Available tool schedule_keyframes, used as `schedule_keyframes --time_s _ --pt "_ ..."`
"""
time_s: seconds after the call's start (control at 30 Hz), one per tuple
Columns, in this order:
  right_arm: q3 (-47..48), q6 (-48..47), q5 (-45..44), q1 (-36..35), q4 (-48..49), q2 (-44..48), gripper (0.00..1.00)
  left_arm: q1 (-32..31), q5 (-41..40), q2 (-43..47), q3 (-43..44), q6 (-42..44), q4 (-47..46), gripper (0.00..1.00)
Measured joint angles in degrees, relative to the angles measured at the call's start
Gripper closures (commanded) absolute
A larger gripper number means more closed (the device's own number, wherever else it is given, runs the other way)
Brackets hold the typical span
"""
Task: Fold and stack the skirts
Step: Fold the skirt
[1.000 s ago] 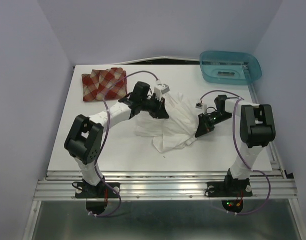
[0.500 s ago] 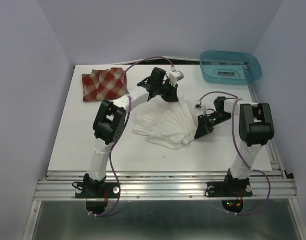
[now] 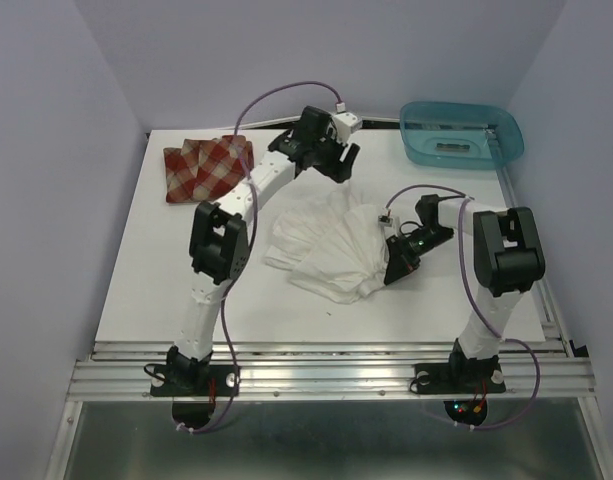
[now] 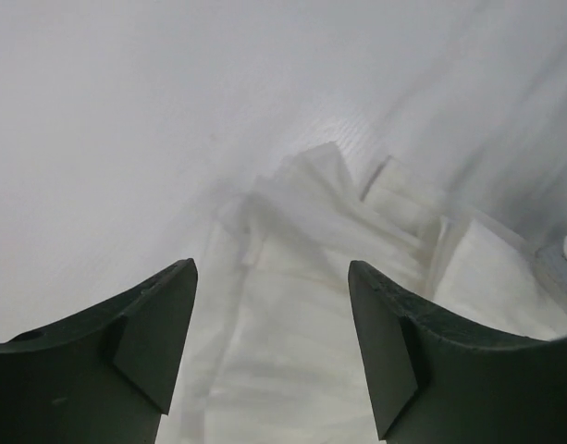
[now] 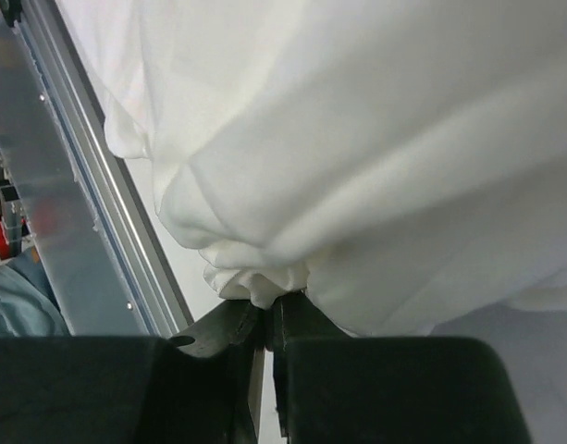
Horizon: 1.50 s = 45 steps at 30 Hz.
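With our left hand (image 4: 272, 277) spread empty above the white skirt (image 3: 331, 250), which lies rumpled mid-bench (image 3: 186, 290) (the plaid skirt (image 3: 208, 168) sits folded at the far left corner), our right hand (image 5: 269, 314) pinches a bunched edge, and one sideways tug could drag the fold apart.

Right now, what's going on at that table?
The right hand is shut on a bunched edge of the white skirt, which lies partly folded in the middle of the table. The left hand is open and empty, hovering over the skirt's far edge. The plaid skirt sits folded at the far left corner, apart from the white one, so nothing is stacked yet.
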<state>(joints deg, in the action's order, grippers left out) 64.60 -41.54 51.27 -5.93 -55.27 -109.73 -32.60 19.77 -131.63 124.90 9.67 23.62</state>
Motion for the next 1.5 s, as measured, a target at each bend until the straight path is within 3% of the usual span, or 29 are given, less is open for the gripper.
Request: schedule_keyframes --time_s 0.17,0.2,0.3,0.47,0.6,0.77,0.87,0.9,0.97,1.27,1.5 --pt "0.04 0.28 1.88 -3.43 -1.70 1.81 0.83 4.63 -9.49 15.47 -9.86 4.22 4.13 0.09" --pt "0.04 1.05 3.17 -4.11 -1.73 2.47 0.72 5.03 -10.86 17.97 -11.69 4.90 4.11 0.01" --pt "0.04 2.16 7.37 -5.86 -2.03 4.44 0.52 5.44 -14.45 29.22 -18.23 6.75 4.96 0.01" --pt "2.12 1.60 9.53 -5.40 -7.61 4.76 0.46 4.07 -14.80 41.86 -28.89 8.52 2.29 0.01" --pt "11.04 0.24 9.35 2.67 -14.93 4.28 0.45 3.26 -14.60 46.56 -40.65 8.87 -2.14 0.01" --pt "20.17 4.74 8.22 10.16 -14.43 3.67 0.43 -2.32 -20.68 49.18 -52.57 11.23 -4.11 0.01" --pt "18.21 10.36 5.84 9.92 -9.27 3.76 0.47 -8.28 -23.74 50.86 -56.85 13.77 -4.81 0.19" --pt "17.14 11.15 5.33 9.57 -7.93 3.74 0.48 -10.10 -23.91 51.19 -57.18 14.47 -4.70 0.19" --pt "14.60 12.87 4.50 9.11 -5.97 3.34 0.48 -13.14 -23.69 51.49 -57.11 16.55 -5.18 0.25" --pt "3.63 19.52 5.99 7.21 1.51 -0.68 0.48 -21.31 -16.20 44.68 -51.25 24.09 -6.16 0.24" --pt "2.82 24.06 6.43 5.73 6.10 -3.76 0.52 -22.80 -8.55 36.13 -47.19 35.80 -4.07 0.26"
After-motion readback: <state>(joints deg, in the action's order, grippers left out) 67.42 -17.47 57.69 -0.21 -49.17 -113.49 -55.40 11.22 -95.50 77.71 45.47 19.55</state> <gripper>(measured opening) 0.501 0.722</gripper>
